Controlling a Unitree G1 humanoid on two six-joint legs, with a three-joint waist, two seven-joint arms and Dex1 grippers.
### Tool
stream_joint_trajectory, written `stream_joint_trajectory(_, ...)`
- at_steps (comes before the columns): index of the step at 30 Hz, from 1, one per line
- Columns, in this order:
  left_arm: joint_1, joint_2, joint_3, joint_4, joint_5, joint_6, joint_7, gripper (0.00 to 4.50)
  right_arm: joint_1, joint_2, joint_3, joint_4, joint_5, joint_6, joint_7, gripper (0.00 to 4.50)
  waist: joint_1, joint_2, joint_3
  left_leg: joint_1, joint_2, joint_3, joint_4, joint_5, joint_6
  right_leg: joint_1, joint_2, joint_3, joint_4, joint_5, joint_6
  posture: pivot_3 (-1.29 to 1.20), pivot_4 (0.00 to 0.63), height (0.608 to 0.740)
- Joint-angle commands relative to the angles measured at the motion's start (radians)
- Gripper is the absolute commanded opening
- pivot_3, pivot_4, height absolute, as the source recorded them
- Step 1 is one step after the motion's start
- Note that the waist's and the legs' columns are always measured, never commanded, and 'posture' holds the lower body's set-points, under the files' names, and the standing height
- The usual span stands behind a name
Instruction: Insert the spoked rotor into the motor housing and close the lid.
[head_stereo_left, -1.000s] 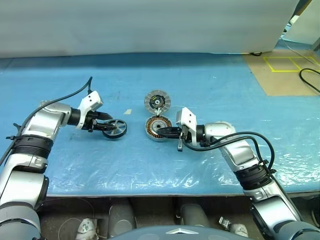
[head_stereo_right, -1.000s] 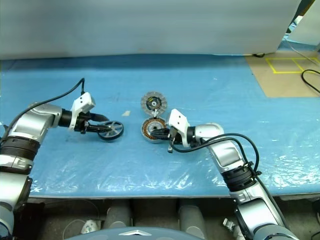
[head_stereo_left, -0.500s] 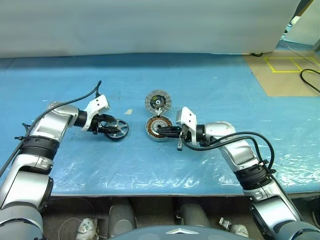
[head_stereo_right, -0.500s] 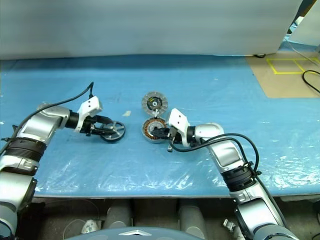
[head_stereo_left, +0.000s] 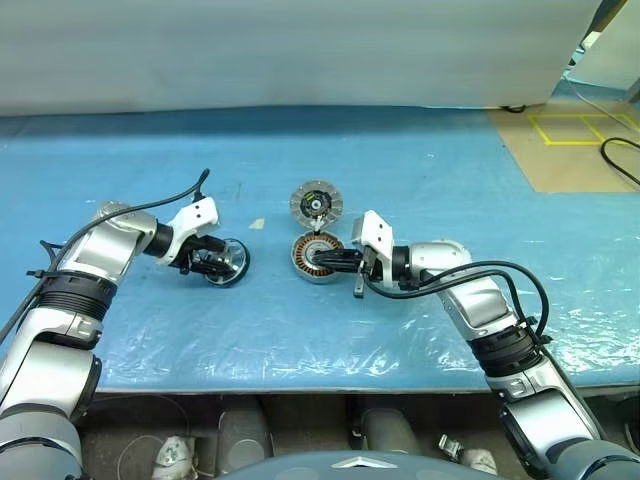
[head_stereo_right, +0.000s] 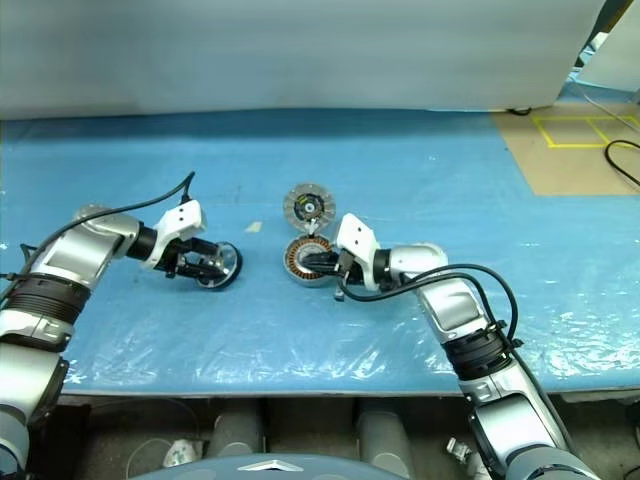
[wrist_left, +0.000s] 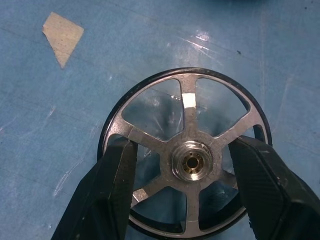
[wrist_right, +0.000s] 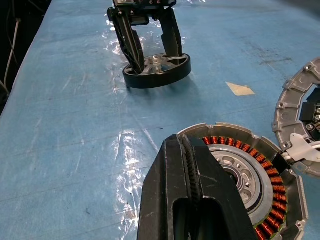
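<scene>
Your rotor (wrist_left: 187, 155) is a thin silvery wheel with six flat spokes running from a small bright hub to a dark-edged outer ring; one spoke carries a small pale mark. It is held just above the blue plastic-covered table (head_stereo_left: 330, 340), left of centre, tipped slightly. Your left gripper (head_stereo_left: 207, 262) reaches into it with jaws spread fairly wide, one black finger (wrist_left: 107, 195) on each side of the hub, the tips over the spokes inside the ring. The wrist picture shows the fingers against the spokes, and they bear the wheel's weight.

To the right, well apart from the rotor, the housing (head_stereo_left: 316, 256) lies flat and open near the table's middle: a shallow grey puck with a ring of copper windings around a pale silvery centre. The lid (head_stereo_left: 315, 203) adjoins its far rim, tilted up, showing pale radial segments around a dark hub.

Your right gripper (head_stereo_left: 330, 262) comes in from the right with jaws pressed fully together, holding nothing, their tip over the housing's centre. A small pale scrap (head_stereo_left: 257, 224) lies on the table, beyond the rotor.
</scene>
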Motion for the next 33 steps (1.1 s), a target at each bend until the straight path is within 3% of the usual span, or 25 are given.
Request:
stream_joint_trajectory(1,0.005,0.017,-0.024,0.003,0.033,-0.01,-0.012,2.93,-0.02,0.0,-0.023,-0.01,0.013,-0.02,-0.001,0.0,-0.001,0.0,0.0,0.0,0.0,0.0,0.0,0.0,0.0,0.0,0.0,0.0,0.0,0.0,0.0,0.0,0.15,0.74)
stream_joint_trajectory(2,0.003,0.016,-0.024,0.008,0.035,-0.013,-0.012,2.93,-0.021,0.0,-0.023,-0.01,0.013,-0.02,-0.002,0.0,-0.001,0.0,0.0,0.0,0.0,0.0,0.0,0.0,0.0,0.0,0.0,0.0,0.0,0.0,0.0,0.0,0.15,0.74)
stream_joint_trajectory(8,-0.014,-0.015,0.013,0.02,0.013,-0.018,0.015,1.93,-0.022,-0.005,-0.031,-0.014,0.016,-0.02,-0.004,0.0,0.003,0.001,-0.001,0.001,-0.003,0.0,0.0,0.0,0.0,0.001,-0.002,0.0,0.0,0.0,0.0,0.0,0.15,0.74)
stream_joint_trajectory(22,-0.046,-0.084,0.136,-0.137,-0.252,0.238,-0.039,1.9,0.052,-0.071,-0.138,-0.06,0.065,0.016,-0.018,0.0,0.019,0.0,0.0,-0.004,-0.004,-0.002,-0.002,0.0,0.0,-0.001,-0.002,-0.001,-0.001,-0.001,0.001,0.0,0.15,0.74)
stream_joint_trajectory(33,-0.133,-0.28,0.134,-0.056,-0.296,0.181,0.042,1.9,0.126,-0.128,-0.169,-0.082,0.089,-0.012,0.001,0.0,0.019,0.0,0.0,-0.004,-0.005,-0.002,-0.002,0.0,0.0,-0.001,-0.002,-0.001,-0.003,0.0,0.001,0.0,0.15,0.74)
